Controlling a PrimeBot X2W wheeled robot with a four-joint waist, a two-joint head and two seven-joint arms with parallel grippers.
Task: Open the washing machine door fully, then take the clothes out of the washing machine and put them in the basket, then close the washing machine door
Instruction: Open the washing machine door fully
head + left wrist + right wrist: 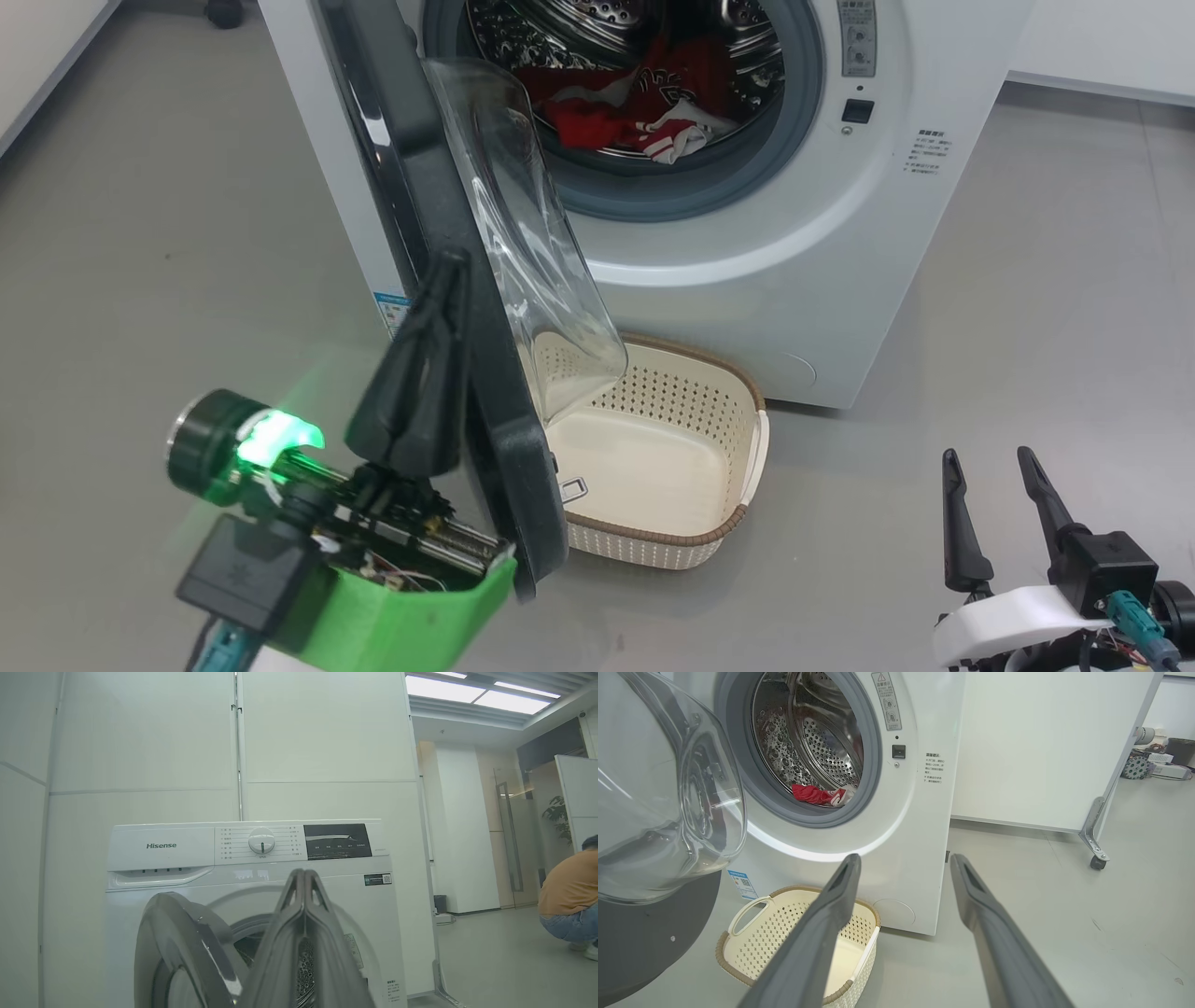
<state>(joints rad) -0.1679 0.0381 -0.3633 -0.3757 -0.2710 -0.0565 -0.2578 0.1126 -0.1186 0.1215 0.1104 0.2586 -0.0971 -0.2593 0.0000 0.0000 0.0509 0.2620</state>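
One glossy black round door (485, 308) with bulging clear glass stands ajar over one cream perforated basket (738, 467) on the floor (1027, 308); left hand (453, 266) pinched together, right hand (988, 457) spread, both empty.

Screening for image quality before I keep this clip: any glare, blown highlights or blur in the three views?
Head view: the green lamp beside the left claw blooms; glare streaks the glass of the washing machine door. Left wrist view: ceiling lights blown out, claw blurred near the lens. Right wrist view: right claw soft-edged, door glass warps what lies behind it, clothes sharp.
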